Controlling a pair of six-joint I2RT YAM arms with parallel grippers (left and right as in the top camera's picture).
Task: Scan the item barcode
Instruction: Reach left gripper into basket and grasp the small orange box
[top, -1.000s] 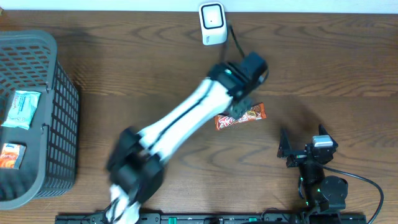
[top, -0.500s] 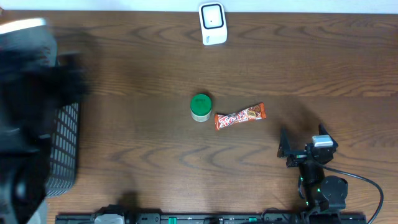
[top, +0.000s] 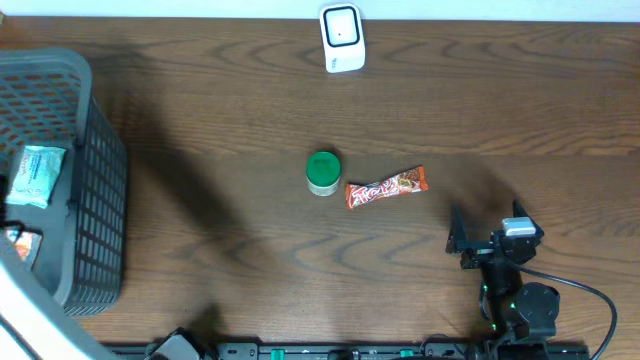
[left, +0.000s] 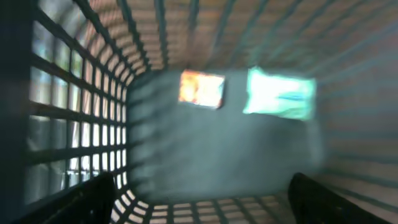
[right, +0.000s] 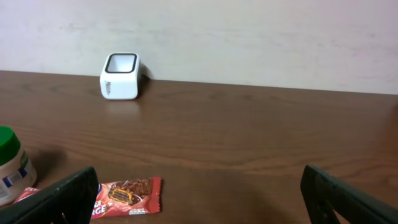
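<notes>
**Overhead.**
- L arm (top: 22, 300): only a blurred white streak at the near-left corner, over the near end of the basket (top: 100, 200). Its gripper can't be made out in this view.
- R arm (top: 520, 308): folded at the near-right edge of the table (top: 230, 110). The R gripper (top: 485, 228) points toward the far side, fingers spread, holding nothing.
- Jar (top: 322, 172): green lid, upright, mid-table.
- Candy bar (top: 386, 187): lies flat just right of the jar; can't tell if they touch. It is near the R gripper but apart from it.
- Scanner (top: 341, 38): white, far edge centre, well apart from jar and bar, w/ bare wood between.
- Basket contents: mint packet (top: 35, 175) and orange packet (top: 18, 248).

**L wrist.** Blurred.
- The cam looks down into the basket.
- L gripper (left: 199, 202): both fingers at the bottom corners, jaws wide apart and gripping nothing.
- Orange and mint packets lie side by side on the basket floor, beyond the fingers.

**R wrist.**
- Level view, low over the table, w/ a dark finger at each bottom corner and open space between them.
- Candy bar low left, w/ the jar at the left frame edge over the bar's end.
- Scanner far left, by the wall (right: 249, 37).
</notes>
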